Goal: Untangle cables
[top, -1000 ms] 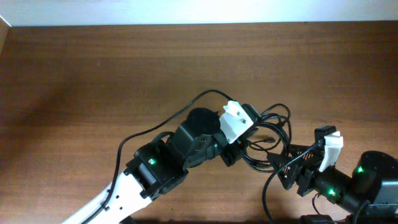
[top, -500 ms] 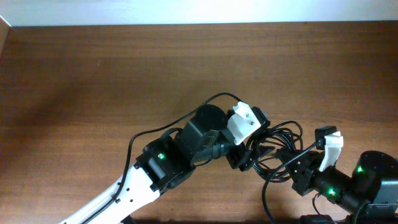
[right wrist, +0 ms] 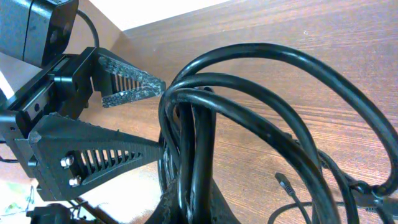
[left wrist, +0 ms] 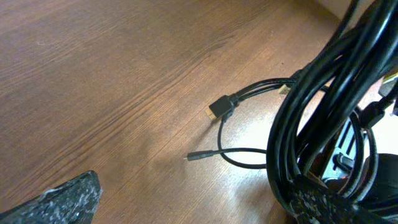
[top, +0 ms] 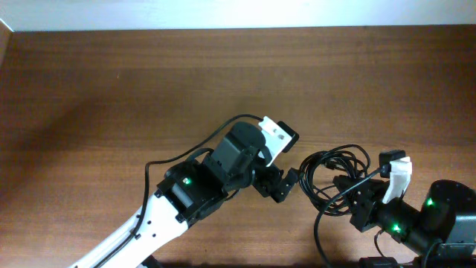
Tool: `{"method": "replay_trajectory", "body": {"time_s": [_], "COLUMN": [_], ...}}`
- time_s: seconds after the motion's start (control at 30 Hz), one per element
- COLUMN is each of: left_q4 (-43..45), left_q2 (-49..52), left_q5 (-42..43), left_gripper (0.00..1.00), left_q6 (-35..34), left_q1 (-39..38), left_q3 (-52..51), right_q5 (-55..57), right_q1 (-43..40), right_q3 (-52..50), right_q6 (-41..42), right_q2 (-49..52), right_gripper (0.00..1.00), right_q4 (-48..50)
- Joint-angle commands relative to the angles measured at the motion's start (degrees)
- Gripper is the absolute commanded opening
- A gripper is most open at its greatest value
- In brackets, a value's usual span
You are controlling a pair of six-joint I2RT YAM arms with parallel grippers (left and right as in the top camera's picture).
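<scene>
A tangle of black cables point(top: 332, 177) hangs looped above the wooden table at the right. My right gripper point(top: 351, 202) is shut on the bundle's near side; in the right wrist view the cables point(right wrist: 200, 134) rise straight out of its closed jaws point(right wrist: 202, 210). My left gripper point(top: 285, 182) stands open just left of the loops, holding nothing. In the left wrist view the cables point(left wrist: 323, 93) hang in front of its right finger, and its left finger point(left wrist: 69, 200) is far off at the lower left. Two loose plug ends point(left wrist: 219, 109) hang above the wood.
The left arm point(top: 195, 195) reaches diagonally from the bottom left. The right arm's base point(top: 435, 222) sits at the bottom right corner. A thin cable end with a small plug point(left wrist: 196, 155) hangs above the table point(top: 149, 82).
My left gripper has opened, let go of the cable bundle and drawn back to the left. My right gripper has shut on the bundle, which has shifted right.
</scene>
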Motion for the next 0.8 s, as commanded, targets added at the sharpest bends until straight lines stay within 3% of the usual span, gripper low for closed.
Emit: {"method": "replay_trajectory", "body": {"time_s": [0.0,0.37,0.57,0.67,0.77], "left_q4": [-0.24,-0.28,-3.45,-6.88,-8.00], "left_q2": [-0.81,-0.70,-0.70,-0.70,-0.70], "left_q5": [2.64,1.86,-15.17,-24.33,-24.96], "left_gripper": [0.96,0.96,0.94,0.94,0.93], "left_q6": [-0.52,-0.55,-0.61,-5.51,-5.95], "left_q1": [0.28,0.28,0.31,0.31,0.35], "left_q3": [0.26,0.26,0.26,0.26,0.26], "right_q5": [-3.02,-16.94,-18.21,-18.18,-18.14], "right_q1": [-0.15,-0.15,-0.15,-0.15,-0.15], "right_q3": [0.72,0.72,0.72,0.72,0.72], "right_q6": [0.04,-0.17,-0.17,-0.17,-0.17], "right_q2": [-0.15,-0.15,-0.15,-0.15,-0.15], "right_gripper": [0.04,0.04,0.04,0.04,0.04], "right_q4": [1.16,5.70,6.25,6.25,6.25]}}
